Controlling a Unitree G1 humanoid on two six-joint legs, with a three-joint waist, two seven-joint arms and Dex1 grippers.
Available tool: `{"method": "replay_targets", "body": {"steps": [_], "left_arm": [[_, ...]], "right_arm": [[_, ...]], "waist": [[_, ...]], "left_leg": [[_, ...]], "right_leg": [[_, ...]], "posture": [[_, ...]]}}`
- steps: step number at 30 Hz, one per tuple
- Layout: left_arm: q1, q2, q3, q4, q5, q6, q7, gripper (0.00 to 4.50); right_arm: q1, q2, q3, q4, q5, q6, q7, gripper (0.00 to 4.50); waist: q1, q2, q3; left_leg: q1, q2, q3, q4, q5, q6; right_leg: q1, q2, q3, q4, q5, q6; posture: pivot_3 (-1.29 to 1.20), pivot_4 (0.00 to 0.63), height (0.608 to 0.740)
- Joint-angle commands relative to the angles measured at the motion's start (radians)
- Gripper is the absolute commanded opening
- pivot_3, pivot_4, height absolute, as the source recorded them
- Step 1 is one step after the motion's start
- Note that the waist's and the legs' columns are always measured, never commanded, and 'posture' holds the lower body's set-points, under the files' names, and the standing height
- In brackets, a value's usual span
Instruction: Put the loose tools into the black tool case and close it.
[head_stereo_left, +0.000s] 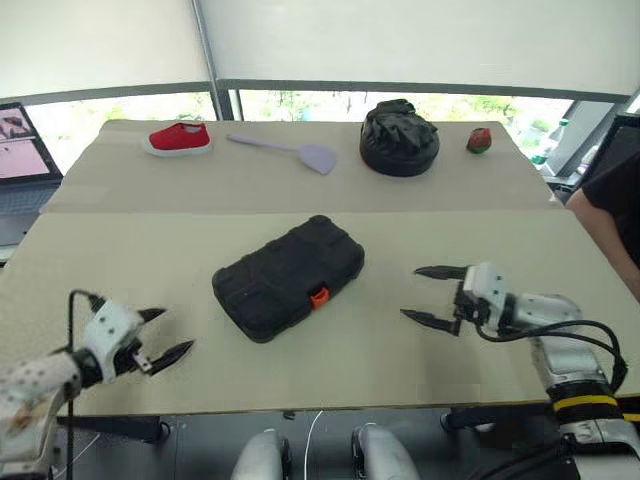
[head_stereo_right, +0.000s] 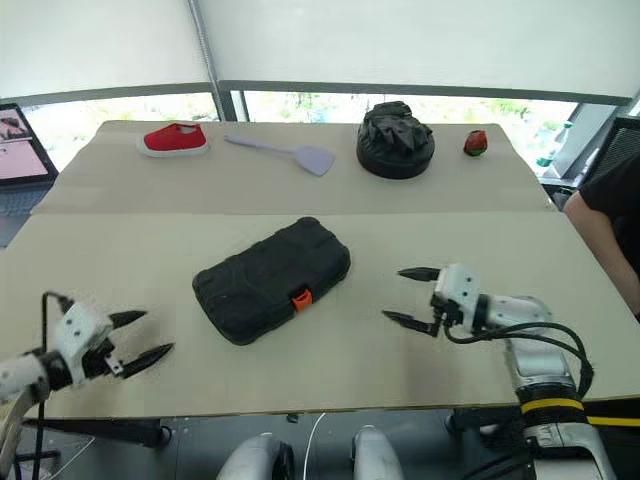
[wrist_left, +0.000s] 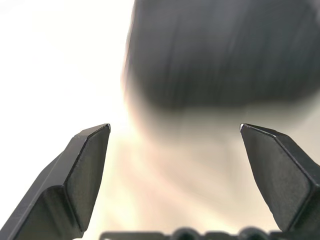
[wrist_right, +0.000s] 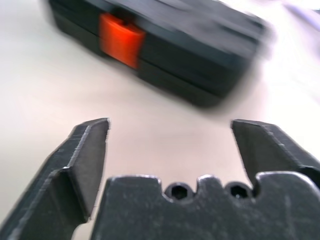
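The black tool case (head_stereo_left: 290, 278) lies shut in the middle of the near table, its orange latch (head_stereo_left: 319, 297) facing the front edge. The loose tools are out of view. My left gripper (head_stereo_left: 172, 330) hovers open near the front left edge, apart from the case, nothing between its fingers; its wrist view shows the case (wrist_left: 220, 50) as a dark blur ahead. My right gripper (head_stereo_left: 412, 292) stands open to the right of the case, pointing at it without touching. In the right wrist view the case (wrist_right: 190, 55) and latch (wrist_right: 120, 40) lie beyond the empty, spread fingers (wrist_right: 85, 165).
On the far table lie a red shoe (head_stereo_left: 180, 138), a lilac spatula (head_stereo_left: 300, 152), a round black fabric mound (head_stereo_left: 399, 138) and a small red object (head_stereo_left: 479, 140). A laptop (head_stereo_left: 20, 150) stands at the far left. A person's dark sleeve (head_stereo_left: 615, 200) shows at the right edge.
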Motion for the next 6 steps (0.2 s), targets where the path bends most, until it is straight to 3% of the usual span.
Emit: {"method": "replay_targets", "body": {"steps": [1, 6], "left_arm": [[0.010, -0.048, 0.036, -0.043, 0.020, -0.089, 0.088, 4.50], [0.038, -0.126, 0.038, -0.078, 0.003, -0.094, 0.157, 4.50]], "right_arm": [[-0.017, -0.005, 0.009, 0.060, -0.041, -0.173, 0.013, 4.41], [-0.017, 0.018, 0.021, 0.128, -0.056, -0.262, -0.015, 4.41]], "waist": [[0.016, 0.000, 0.001], [0.014, 0.000, 0.001]], "left_leg": [[-0.001, 0.000, -0.001, 0.000, 0.000, 0.000], [-0.001, 0.001, 0.000, 0.000, 0.001, -0.002]], "right_leg": [[0.000, 0.000, 0.000, 0.000, 0.000, 0.000], [0.000, -0.002, -0.001, 0.000, 0.001, -0.001]], "posture": [[0.00, 0.150, 0.740], [0.00, 0.150, 0.740]]}}
